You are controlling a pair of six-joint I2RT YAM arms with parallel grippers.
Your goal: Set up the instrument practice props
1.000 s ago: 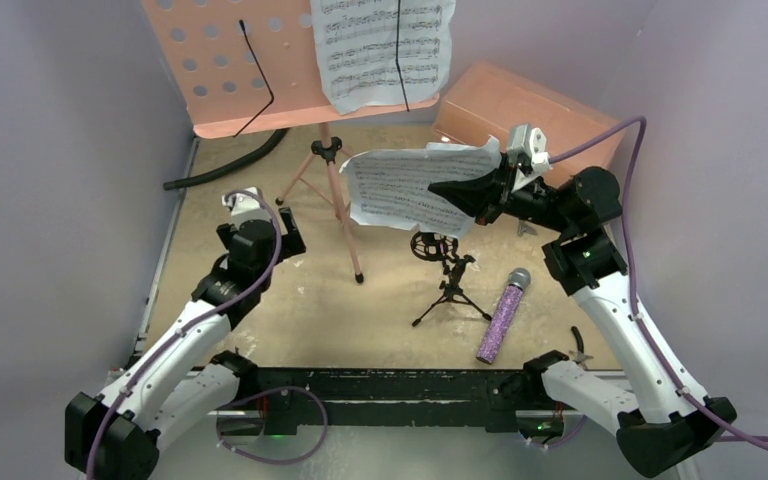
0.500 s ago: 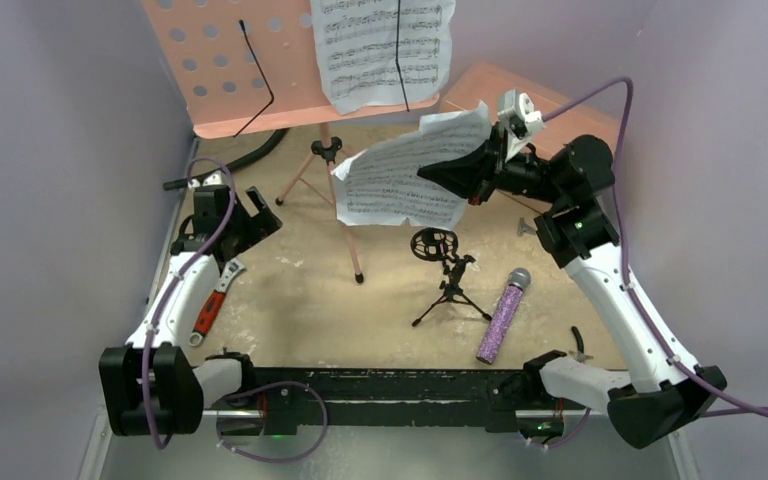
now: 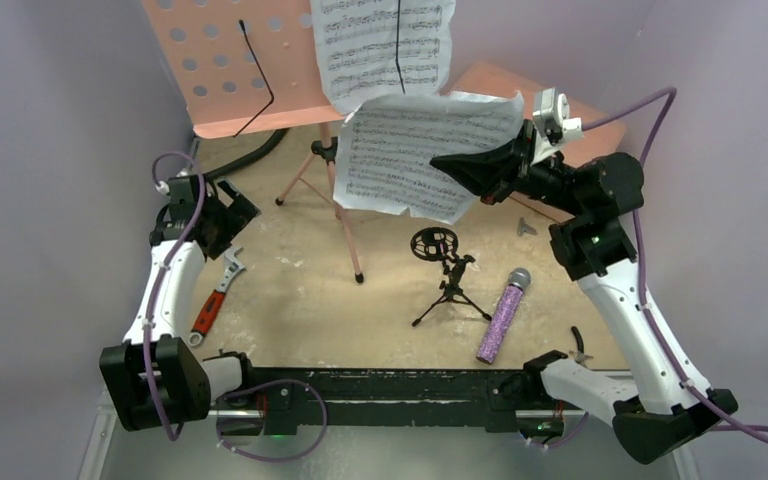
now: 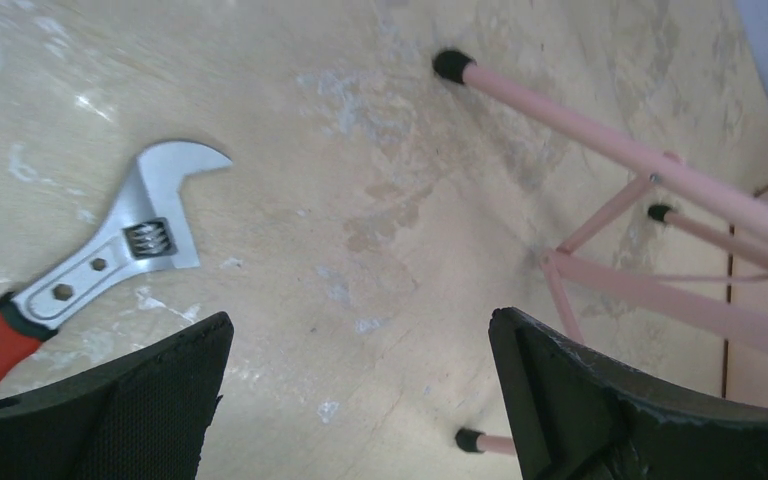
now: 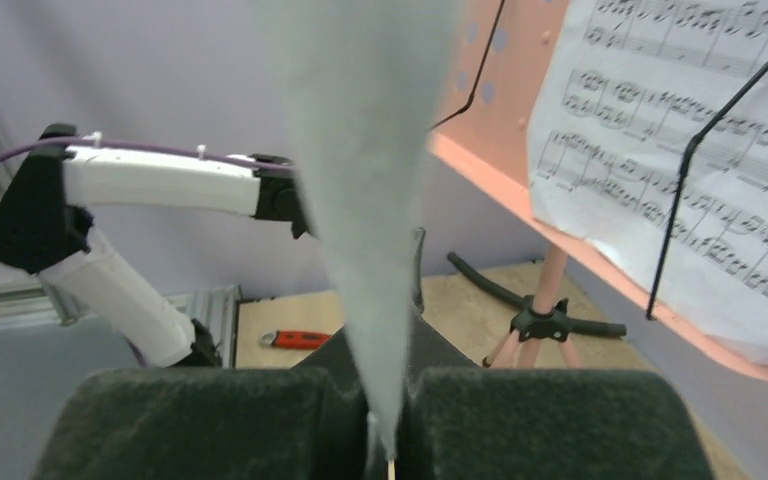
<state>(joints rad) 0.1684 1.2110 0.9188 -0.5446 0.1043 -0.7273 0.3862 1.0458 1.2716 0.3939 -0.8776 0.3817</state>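
The right pincer (image 3: pixel 450 164) is clamped tight on one edge of a white printed sheet-music page (image 3: pixel 410 150). The page hangs in the air just in front of the pink perforated music stand (image 3: pixel 222 90). A second white music page (image 3: pixel 365 50) rests on that stand's desk. The left pincer (image 4: pixel 360 330) stands wide and holds nothing. It is above the table (image 4: pixel 360 150), between a red-handled silver wrench (image 4: pixel 125 250) and the stand's pink tripod legs. The purple glitter microphone (image 3: pixel 503 315) lies on the table beside the small black tripod mic stand (image 3: pixel 447 282).

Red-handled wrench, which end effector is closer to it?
Left. The left end effector hangs open right by the wrench; the right end effector is raised across the table, shut on a sheet-music page.
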